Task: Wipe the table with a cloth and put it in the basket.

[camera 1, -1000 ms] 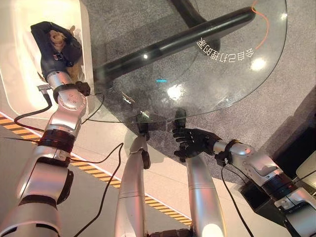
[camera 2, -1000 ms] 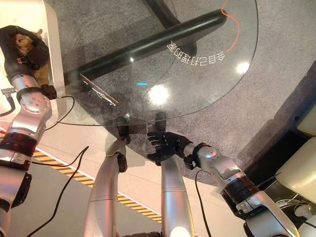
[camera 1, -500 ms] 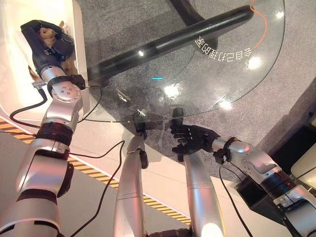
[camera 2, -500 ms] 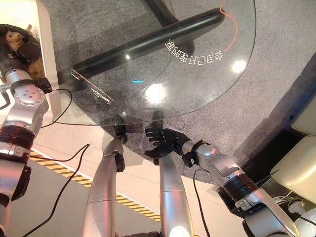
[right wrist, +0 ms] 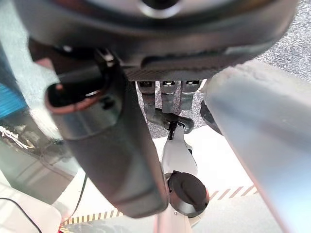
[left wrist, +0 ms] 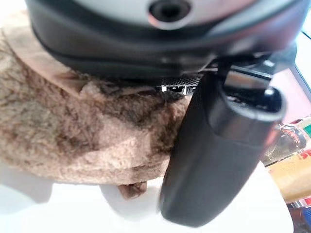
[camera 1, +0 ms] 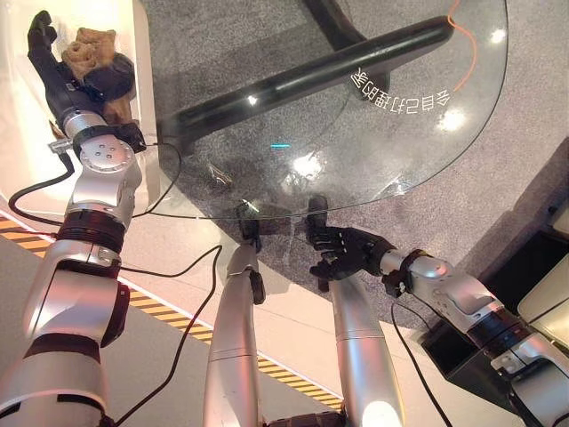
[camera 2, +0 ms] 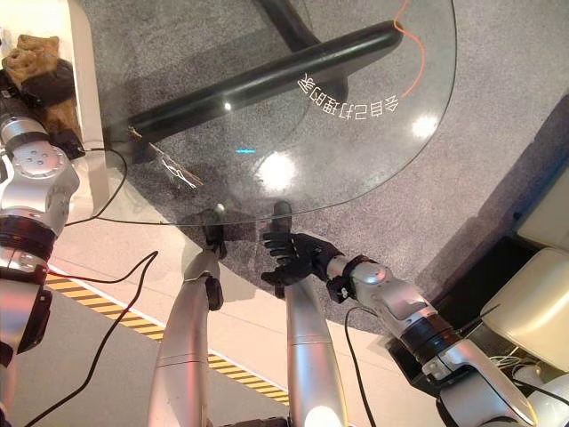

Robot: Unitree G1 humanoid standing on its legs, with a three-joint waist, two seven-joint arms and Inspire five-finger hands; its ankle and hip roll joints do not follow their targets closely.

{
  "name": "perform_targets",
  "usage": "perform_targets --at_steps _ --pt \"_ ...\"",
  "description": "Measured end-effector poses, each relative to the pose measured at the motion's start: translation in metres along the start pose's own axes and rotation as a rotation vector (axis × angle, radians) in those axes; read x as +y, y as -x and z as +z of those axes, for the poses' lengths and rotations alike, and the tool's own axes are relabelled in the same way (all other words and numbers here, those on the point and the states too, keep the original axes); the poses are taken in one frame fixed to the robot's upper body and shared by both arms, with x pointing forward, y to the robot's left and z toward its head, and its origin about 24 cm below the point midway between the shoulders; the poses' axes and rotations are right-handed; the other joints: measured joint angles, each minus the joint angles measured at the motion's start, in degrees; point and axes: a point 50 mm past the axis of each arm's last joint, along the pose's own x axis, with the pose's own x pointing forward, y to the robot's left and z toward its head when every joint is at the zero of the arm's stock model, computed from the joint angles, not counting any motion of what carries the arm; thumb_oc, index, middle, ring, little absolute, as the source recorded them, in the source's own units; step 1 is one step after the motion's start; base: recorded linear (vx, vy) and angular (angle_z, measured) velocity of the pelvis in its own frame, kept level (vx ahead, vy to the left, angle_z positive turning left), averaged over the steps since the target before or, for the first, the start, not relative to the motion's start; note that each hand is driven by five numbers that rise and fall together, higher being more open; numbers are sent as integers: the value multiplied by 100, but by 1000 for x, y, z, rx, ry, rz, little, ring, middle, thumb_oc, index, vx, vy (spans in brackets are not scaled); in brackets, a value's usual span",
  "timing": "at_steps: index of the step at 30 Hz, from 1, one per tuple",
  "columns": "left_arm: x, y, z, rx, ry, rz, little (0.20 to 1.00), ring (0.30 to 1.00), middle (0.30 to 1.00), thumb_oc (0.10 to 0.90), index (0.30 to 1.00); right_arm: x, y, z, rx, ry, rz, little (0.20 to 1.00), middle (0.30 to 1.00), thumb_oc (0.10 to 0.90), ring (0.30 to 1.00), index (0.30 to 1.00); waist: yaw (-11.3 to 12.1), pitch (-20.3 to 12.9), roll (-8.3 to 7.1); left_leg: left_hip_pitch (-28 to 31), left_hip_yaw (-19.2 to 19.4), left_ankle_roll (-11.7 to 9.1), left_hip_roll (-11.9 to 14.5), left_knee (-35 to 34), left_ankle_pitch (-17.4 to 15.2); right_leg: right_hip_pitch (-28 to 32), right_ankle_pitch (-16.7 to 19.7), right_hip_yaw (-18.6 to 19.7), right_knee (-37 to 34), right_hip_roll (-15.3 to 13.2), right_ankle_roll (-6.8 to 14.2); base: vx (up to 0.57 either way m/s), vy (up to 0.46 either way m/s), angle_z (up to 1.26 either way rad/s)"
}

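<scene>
At the upper left of the left eye view the left hand [camera 1: 55, 67] hangs over the white basket [camera 1: 18, 133], its fingers straightened upward and relaxed rather than curled; the brown cloth [camera 1: 92, 46] lies bunched just beside it inside the basket, and the left wrist view shows the thumb [left wrist: 221, 155] resting against the fuzzy fabric without pinching it. So the cloth looks released and the task close to finished. The right hand [camera 1: 342, 253] waits low in the frame, just off the near edge of the round glass worktop [camera 1: 391, 133], fingers loosely spread and holding nothing. The main risk, as I judge it, is in pulling the left hand away: the plush nap could snag on the thumb or fingers and drag the cloth up and over the basket wall onto the floor. A sideways retreat could also knock the basket's rim, or the forearm could clip the worktop's edge nearby
</scene>
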Motion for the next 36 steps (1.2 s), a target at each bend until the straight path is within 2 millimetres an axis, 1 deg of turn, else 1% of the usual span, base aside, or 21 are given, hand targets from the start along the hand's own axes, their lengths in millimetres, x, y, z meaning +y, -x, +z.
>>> perform_targets --at_steps 5,9,12,15,19,21,23,26,27,29,30,32,34,36 --pt "2 1 -4 7 -9 2 900 900 900 800 900 2 0 -1 -9 -3 4 900 900 800 900 900 9 0 -7 98 -10 -4 -6 -13 3 96 -2 -11 -3 -7 1 0 0 0" --pt "8 4 -14 19 -32 3 900 900 900 800 900 6 -2 -4 -14 -19 1 900 900 800 900 900 24 1 -10 188 -17 -14 -14 -43 11 177 -2 -23 -12 -17 0 -8 -36 1" --pt "15 9 -28 40 -62 2 900 900 900 800 900 14 -3 -13 -14 -44 12 900 900 800 900 900 31 5 -18 399 -26 -53 -17 -161 40 373 2 -47 -92 -19 -6 -13 -44 2" --pt "22 14 -41 69 -86 8 900 900 900 800 900 20 -2 -23 3 -68 22 900 900 800 900 900 128 4 -22 634 -36 -76 -14 -282 64 591 -3 -97 -170 -16 -9 -21 -65 3" --pt "38 17 -56 111 -97 34 900 900 900 800 900 24 -1 -31 8 -76 22 900 900 800 900 900 217 6 -26 922 -62 -89 -18 -358 83 871 -34 -122 -195 -20 -40 -35 -85 5" --pt "46 21 -63 123 -97 27 900 900 900 800 900 27 1 -38 8 -102 15 900 900 800 900 900 315 6 -27 1189 -73 -103 -18 -493 110 1114 -36 -129 -275 -19 -45 -44 -92 3" --pt "55 23 -65 116 -103 26 900 900 900 800 900 28 3 -42 7 -111 13 900 900 800 900 900 374 6 -27 1443 -95 -131 -28 -649 151 1334 -44 -161 -335 -28 -50 -53 -118 7" --pt "67 24 -65 93 -84 34 900 900 900 800 900 29 6 -50 18 -123 0 900 900 800 900 900 521 6 -27 1743 -143 -147 -23 -800 195 1609 -47 -188 -417 -22 -60 -47 -127 4" --pt "73 26 -67 94 -73 38 900 900 900 800 900 32 5 -55 28 -145 -2 900 900 800 900 900 523 8 -25 1906 -177 -137 -19 -837 207 1804 -49 -272 -488 -19 -63 -66 -187 13" --pt "77 32 -72 90 -80 20 900 900 900 800 900 37 7 -63 34 -173 -7 900 900 800 900 900 554 5 -31 2213 -206 -169 -15 -963 198 2125 -64 -299 -609 -12 -68 -52 -146 11" --pt "78 37 -77 96 -86 0 900 900 900 800 900 39 9 -68 40 -186 -10 900 900 800 900 900 631 4 -33 2416 -219 -167 -10 -1052 212 2322 -70 -297 -702 -5 -65 -58 -173 0" --pt "84 48 -86 101 -78 -16 900 900 900 800 900 43 7 -77 50 -226 -22 900 900 800 900 900 650 5 -32 2724 -224 -149 -13 -1176 240 2643 -63 -306 -836 4 -67 -51 -164 0" --pt "82 67 -99 116 -64 -63 900 900 900 800 900 47 9 -90 65 -278 -41 900 900 800 900 900 748 5 -32 3186 -234 -150 3 -1409 250 3085 -67 -311 -1031 9 -50 -37 -144 0" --pt "78 79 -105 116 -54 -112 900 900 900 800 900 51 12 -99 83 -304 -48 900 900 800 900 900 808 4 -32 3474 -238 -164 -13 -1586 286 3352 -66 -327 -1186 10 -28 -16 -150 4"
